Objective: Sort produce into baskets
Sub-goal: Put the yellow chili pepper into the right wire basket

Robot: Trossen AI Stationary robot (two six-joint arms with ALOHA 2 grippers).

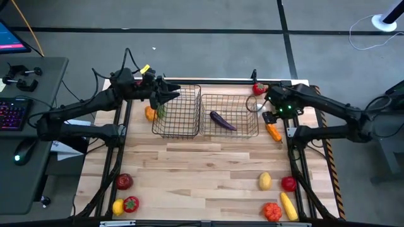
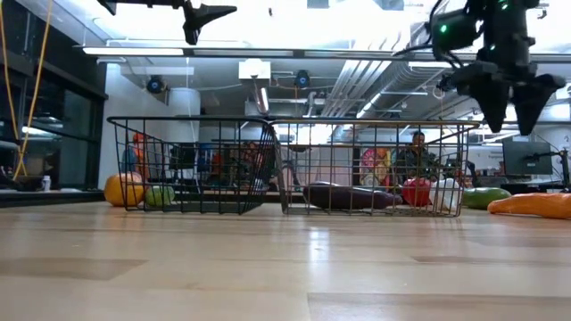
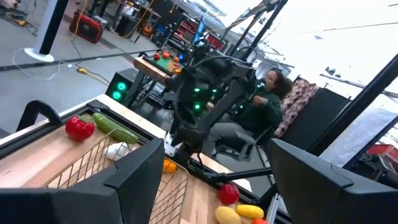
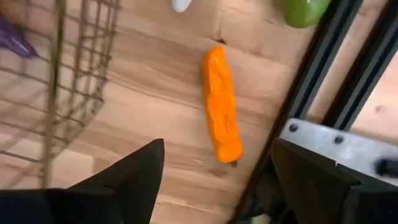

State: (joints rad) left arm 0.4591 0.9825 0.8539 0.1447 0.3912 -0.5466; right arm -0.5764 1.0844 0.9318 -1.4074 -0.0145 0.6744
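The right claw [image 1: 270, 118] hangs with its fingers apart above the tabletop [image 1: 208, 167], and the orange carrot [image 4: 221, 102] lies just below and ahead of it, close beside the black frame rail [image 4: 323, 74] and just outside the wider basket [image 1: 230, 116]. A purple eggplant [image 1: 222, 120] already rests inside that basket. The left claw [image 1: 169, 94] hovers, also spread open, over the back left corner of the narrower basket [image 1: 177, 110], with an orange fruit [image 1: 149, 113] and a green piece [image 2: 161, 195] just outside it. The main risk appears to be the tight spot around the carrot: a descent slightly off line could catch a finger on the rail or the basket's wire wall, or pinch the carrot near one end so it swivels and rolls away. More produce sits well apart from both claws along the tabletop's front edge, including a yellow potato [image 1: 265, 181] and red tomato [image 1: 124, 181], so much sorting seems left.
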